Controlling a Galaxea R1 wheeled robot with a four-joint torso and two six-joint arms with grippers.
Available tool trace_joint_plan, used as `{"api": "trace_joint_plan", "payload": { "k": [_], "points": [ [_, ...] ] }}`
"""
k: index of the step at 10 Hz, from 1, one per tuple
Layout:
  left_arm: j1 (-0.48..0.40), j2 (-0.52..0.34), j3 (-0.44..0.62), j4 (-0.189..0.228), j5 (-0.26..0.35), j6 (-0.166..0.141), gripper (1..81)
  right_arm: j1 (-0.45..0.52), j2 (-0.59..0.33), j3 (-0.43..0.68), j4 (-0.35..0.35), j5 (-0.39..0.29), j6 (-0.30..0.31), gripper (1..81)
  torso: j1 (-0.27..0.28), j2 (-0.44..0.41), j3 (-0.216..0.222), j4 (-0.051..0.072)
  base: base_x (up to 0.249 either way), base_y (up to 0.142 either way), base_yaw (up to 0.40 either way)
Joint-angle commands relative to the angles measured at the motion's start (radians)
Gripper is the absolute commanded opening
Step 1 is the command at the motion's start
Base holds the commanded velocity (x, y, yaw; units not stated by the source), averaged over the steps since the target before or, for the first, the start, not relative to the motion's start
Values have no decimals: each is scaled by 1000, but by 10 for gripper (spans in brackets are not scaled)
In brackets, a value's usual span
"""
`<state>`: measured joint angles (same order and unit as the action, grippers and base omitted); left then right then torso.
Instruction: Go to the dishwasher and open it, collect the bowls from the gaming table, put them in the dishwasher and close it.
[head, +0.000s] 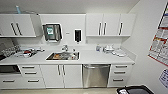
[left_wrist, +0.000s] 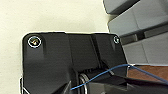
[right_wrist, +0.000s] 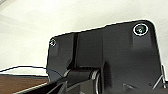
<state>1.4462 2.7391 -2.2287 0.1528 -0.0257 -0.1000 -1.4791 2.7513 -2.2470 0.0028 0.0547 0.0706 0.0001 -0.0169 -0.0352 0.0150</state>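
Observation:
The dishwasher (head: 96, 75) has a brushed steel front and sits under the white counter (head: 87, 58), right of centre in the head view. Its door is closed, with a bar handle along the top edge. It stands between white cabinet doors on its left and a stack of white drawers on its right. The bowls and the gaming table are out of view.
A steel sink (head: 63, 56) with a tap is set in the counter left of the dishwasher. A black microwave front (head: 9, 69) sits at the far left. White dishes (head: 112, 50) stand on the counter's right end. A wall with posters (head: 160, 40) closes the right side. A dark bin (head: 135, 90) is at the bottom right.

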Motion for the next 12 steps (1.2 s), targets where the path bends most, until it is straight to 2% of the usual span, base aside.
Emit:
{"api": "trace_joint_plan", "payload": {
  "k": [1, 5, 12],
  "points": [
    [-56, -19, 15, -4, 46, 8, 811, 53, -14, 17, 0, -50, -3, 811, 0, 0, 0, 0, 86, 0, 0],
    [-54, -19, 15, -4, 46, 8, 811, 53, -14, 17, 0, -50, -3, 811, 0, 0, 0, 0, 79, 0, 0],
    [-55, -18, 15, -4, 46, 8, 811, 58, -14, 18, 0, -52, -3, 811, 0, 0, 0, 0, 66, 64, 0]
  ]
}}
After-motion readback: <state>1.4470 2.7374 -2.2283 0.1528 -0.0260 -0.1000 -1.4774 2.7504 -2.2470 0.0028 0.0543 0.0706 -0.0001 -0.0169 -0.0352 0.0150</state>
